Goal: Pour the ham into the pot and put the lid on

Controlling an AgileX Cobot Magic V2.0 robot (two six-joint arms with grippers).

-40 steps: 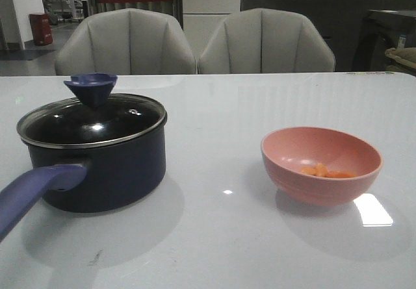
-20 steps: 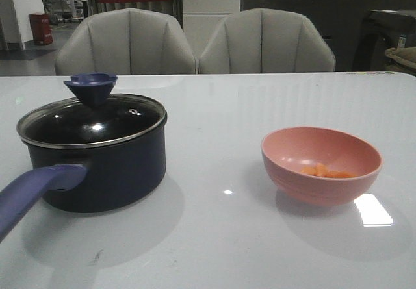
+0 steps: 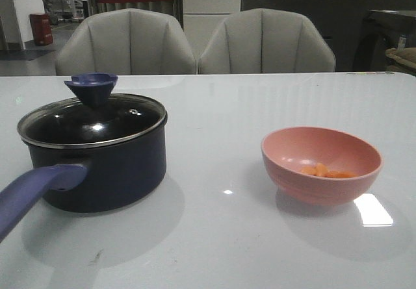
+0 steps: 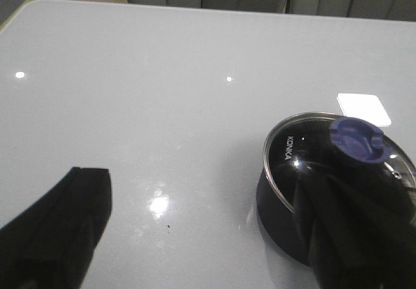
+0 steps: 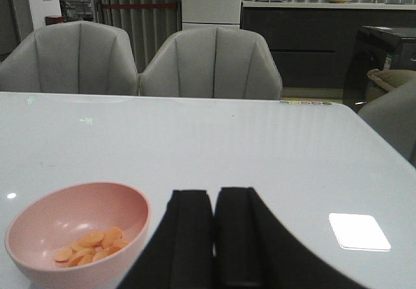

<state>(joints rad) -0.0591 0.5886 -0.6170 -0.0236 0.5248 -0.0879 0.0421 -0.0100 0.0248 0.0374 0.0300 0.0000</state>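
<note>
The dark pot point(image 3: 97, 165) stands on the table at the left, its blue-purple handle point(image 3: 32, 195) pointing toward the front. The glass lid point(image 3: 91, 121) with its blue-purple knob point(image 3: 91, 86) sits on the pot. The ham point(image 3: 327, 171), small orange chunks, lies in a salmon-pink bowl point(image 3: 321, 164) at the right. No gripper shows in the front view. In the left wrist view the left gripper point(image 4: 214, 237) is open and empty, with the pot point(image 4: 292, 204) and knob point(image 4: 356, 139) beside one finger. In the right wrist view the right gripper point(image 5: 214, 201) is shut and empty, beside the bowl point(image 5: 78, 234) and ham point(image 5: 91, 243).
Two grey chairs point(image 3: 195, 42) stand behind the table's far edge. A bright light reflection point(image 3: 372, 210) lies on the glossy white tabletop point(image 3: 214, 237) near the bowl.
</note>
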